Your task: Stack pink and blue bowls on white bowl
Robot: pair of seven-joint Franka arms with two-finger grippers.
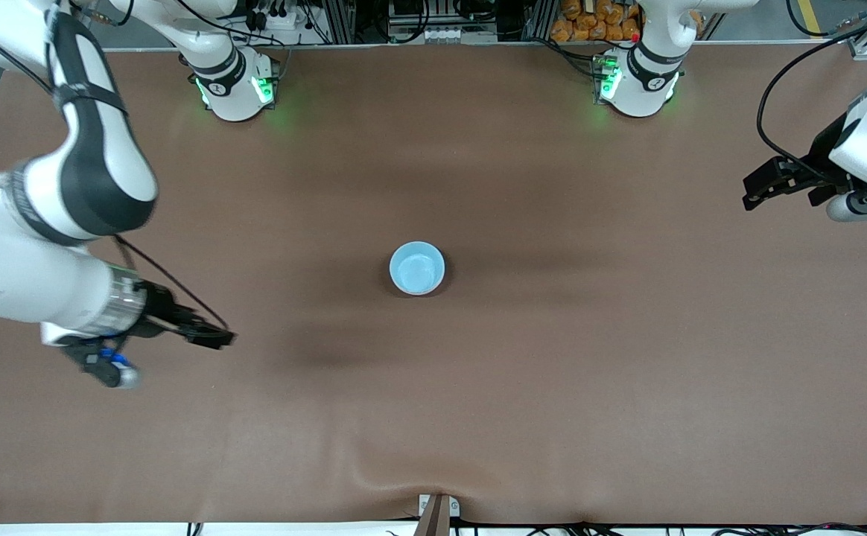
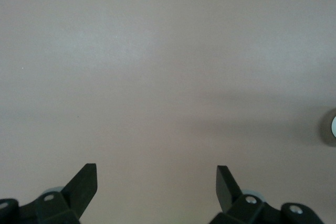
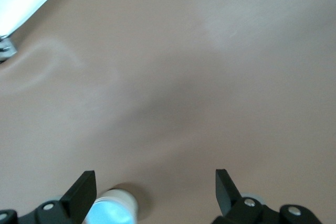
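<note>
Currently, listed from the front camera's edge of the surface toward the robots' bases:

- Metal bracket [image 1: 438, 512]: a small fitting at the middle of the surface's edge closest to the front camera, with a low ridge in the covering just beside it.
- Surface [image 1: 553, 387]: brown, matte covering, spanning the whole table; soft shadows fall across its middle.
- Right claw [image 1: 214, 336]: black, on the right arm, which reaches in from the right arm's end of the table. It hangs over bare surface, well apart from the bowl. In the right wrist view the two fingers [image 3: 84, 187] stand wide apart with nothing between them, and the bowl's rim [image 3: 113, 208] shows near one finger.
- Blue bowl [image 1: 417, 268]: light sky blue, round, upright, near the centre of the surface. Only this bowl's inside is seen from above. A pale outer wall appears under its rim in the right wrist view; whether other bowls sit beneath it cannot be told.
- Left claw [image 1: 757, 195]: black, on the left arm, over the surface at the left arm's end of the table, well apart from the bowl. The left wrist view shows its fingers [image 2: 84, 184] spread wide, holding nothing, with a sliver of the bowl [image 2: 332, 127] at that picture's margin.
- Arm bases [image 1: 236, 85]: two white pedestals with green lights, along the surface's edge farthest from the front camera.
</note>
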